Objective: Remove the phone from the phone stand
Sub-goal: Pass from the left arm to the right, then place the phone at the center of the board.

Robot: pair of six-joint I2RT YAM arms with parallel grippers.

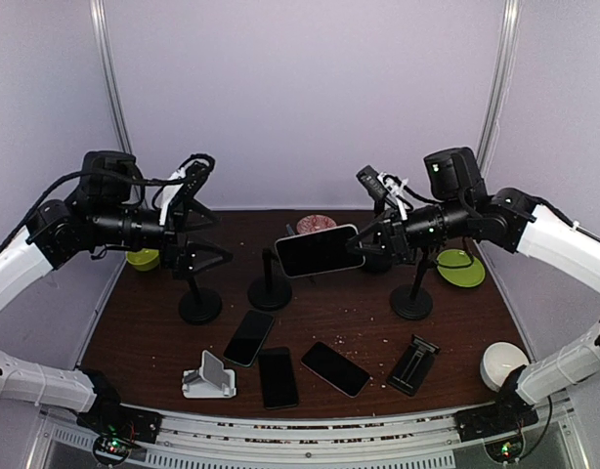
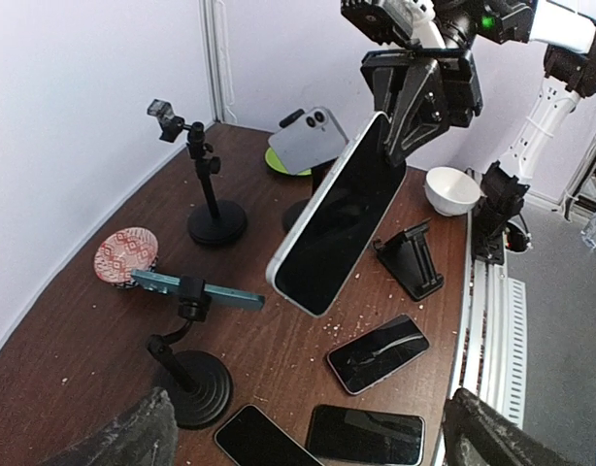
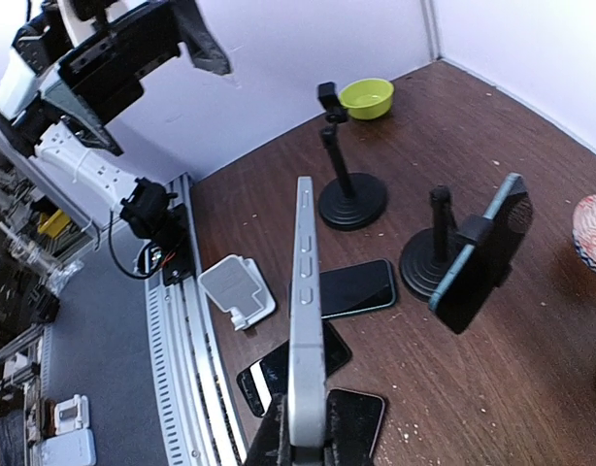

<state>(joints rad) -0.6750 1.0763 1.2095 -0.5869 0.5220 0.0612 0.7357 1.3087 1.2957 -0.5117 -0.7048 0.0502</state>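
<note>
Phone [image 1: 318,251] hung pinched by its edge in right claw [image 1: 364,244]; that slim hold might let it drop. Left claw [image 1: 214,237] gaped empty.

3 black pole stands [image 1: 270,291] rise across the table [image 1: 364,318], and a fourth behind them, with bare wood between the middle and right ones, below the held phone [image 1: 320,251]. Nearer the front lie 3 flat phones [image 1: 278,377], a white stand [image 1: 207,379] and a black folding stand [image 1: 413,364].

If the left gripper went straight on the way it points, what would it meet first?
Most likely the phone held by the right gripper, dead ahead of the left gripper. The teal phone on its stand sits nearer but off-line; depth is unclear.
</note>
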